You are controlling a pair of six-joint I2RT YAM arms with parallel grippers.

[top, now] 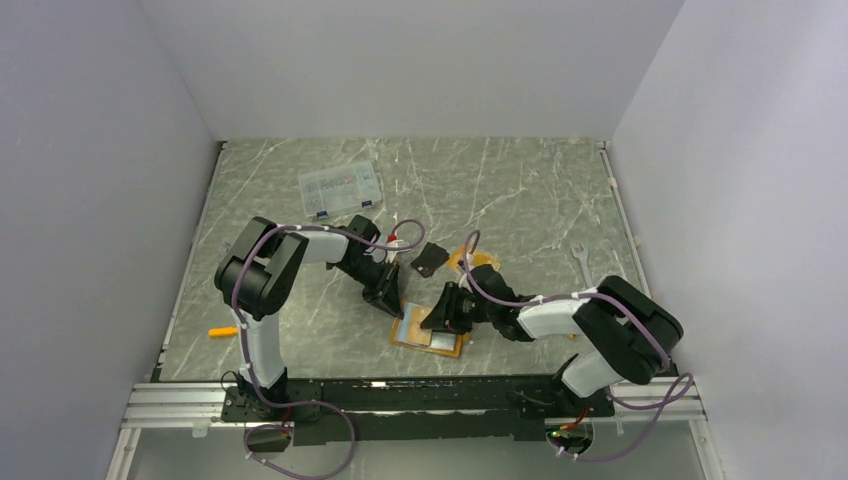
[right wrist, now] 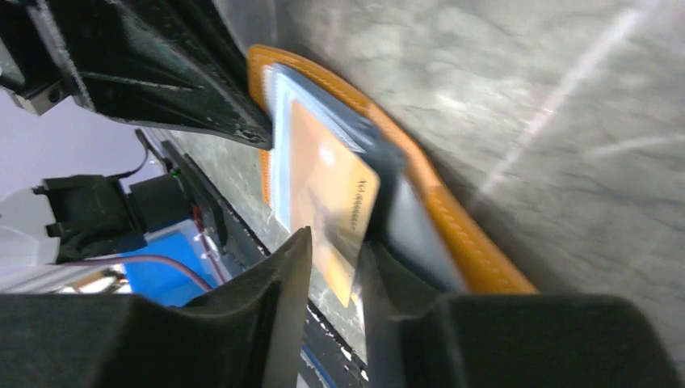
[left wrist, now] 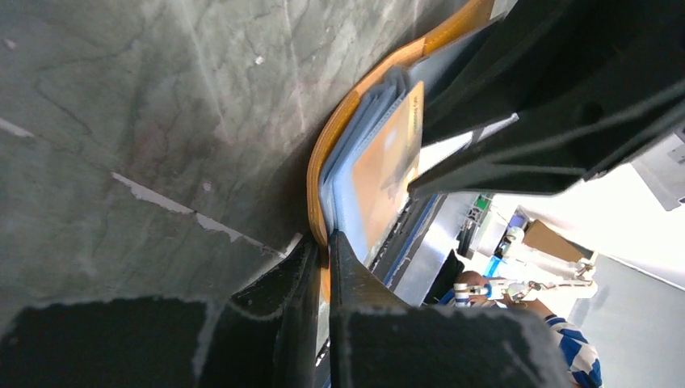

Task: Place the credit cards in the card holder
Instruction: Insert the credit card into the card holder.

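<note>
Two arms meet over the middle of the grey marbled surface in the top view. The left hand and the right hand come down from either side onto the thick orange leather-like card holder, which lies open near the arm bases with its pale inside up. A thin black card lies just beyond the two hands, apart from the holder. A clear plastic compartment box sits well away at the far left. Both forearms slope down and inward, with the wrists bent towards the holder.

The left wrist view shows the left hand's fingers nearly together, pinching the orange rim of the card holder and holding it against the surface. A thin orange card rests slanted in the blue-grey pocket, and the right hand looms dark above it.

In the right wrist view the right hand has a narrow gap between its fingers, and the near corner of the orange card lies in that gap. Whether the fingers press on the card cannot be told. The card's far end is tucked under the pale pocket lip, inside the orange rim, while its near part sticks out.

The step in hand looks like seating this card. The next move probably calls for a short push along the pocket's line while the left hand braces the holder. After that, the black card would need fetching.
</note>
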